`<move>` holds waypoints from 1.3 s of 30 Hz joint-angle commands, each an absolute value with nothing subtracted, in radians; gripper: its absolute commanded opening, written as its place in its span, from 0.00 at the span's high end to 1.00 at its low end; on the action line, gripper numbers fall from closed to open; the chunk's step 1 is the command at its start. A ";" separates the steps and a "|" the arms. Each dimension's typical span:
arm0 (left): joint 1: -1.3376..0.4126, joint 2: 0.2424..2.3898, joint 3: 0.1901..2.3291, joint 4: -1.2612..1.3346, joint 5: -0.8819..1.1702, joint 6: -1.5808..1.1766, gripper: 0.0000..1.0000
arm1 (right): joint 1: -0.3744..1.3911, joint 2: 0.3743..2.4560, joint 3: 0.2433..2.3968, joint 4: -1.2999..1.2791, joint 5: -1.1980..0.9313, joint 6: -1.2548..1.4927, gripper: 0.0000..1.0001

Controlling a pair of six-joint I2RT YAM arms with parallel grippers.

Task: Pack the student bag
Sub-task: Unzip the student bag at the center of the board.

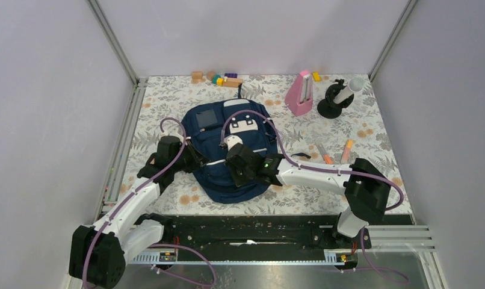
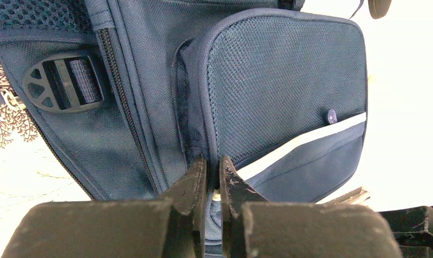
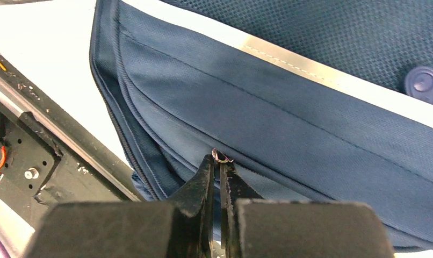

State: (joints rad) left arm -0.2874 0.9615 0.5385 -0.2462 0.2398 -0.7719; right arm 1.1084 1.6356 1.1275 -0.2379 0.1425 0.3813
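Note:
The student bag point(image 1: 219, 129) lies flat in the middle of the table, navy blue with a white patch point(image 1: 244, 126) near its far end. My left gripper point(image 1: 197, 159) is at the bag's left side. In the left wrist view it point(image 2: 213, 164) is shut on a fold of the bag's fabric point(image 2: 289, 75), at the seam beside a mesh side pocket. My right gripper point(image 1: 235, 171) rests on the near half of the bag. In the right wrist view it point(image 3: 219, 161) is shut on a small metal zip pull point(image 3: 222, 156) along a seam of the bag point(image 3: 289, 123).
A pink box point(image 1: 300, 93) and a black stand with a white tube point(image 1: 337, 98) are at the back right. Coloured blocks point(image 1: 219, 78) lie along the back edge. Two orange pens point(image 1: 347, 149) lie right of the bag. A black rail point(image 1: 252, 229) runs along the near edge.

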 commanded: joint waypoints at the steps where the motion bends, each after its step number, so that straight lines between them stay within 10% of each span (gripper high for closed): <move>1: -0.319 0.935 0.530 -0.093 0.283 -0.833 1.00 | 1.147 1.662 1.223 -0.201 0.069 0.407 1.00; 15: -0.359 0.946 0.535 -0.067 0.282 -0.880 1.00 | 1.169 1.731 1.256 -0.116 0.054 0.424 1.00; 24: -0.271 0.980 0.681 -0.290 0.221 -0.697 0.39 | 1.169 1.684 1.184 -0.113 0.089 0.418 1.00; 39: -0.152 1.242 0.854 -0.321 0.333 -0.563 0.46 | 1.169 1.672 1.152 -0.095 0.079 0.431 1.00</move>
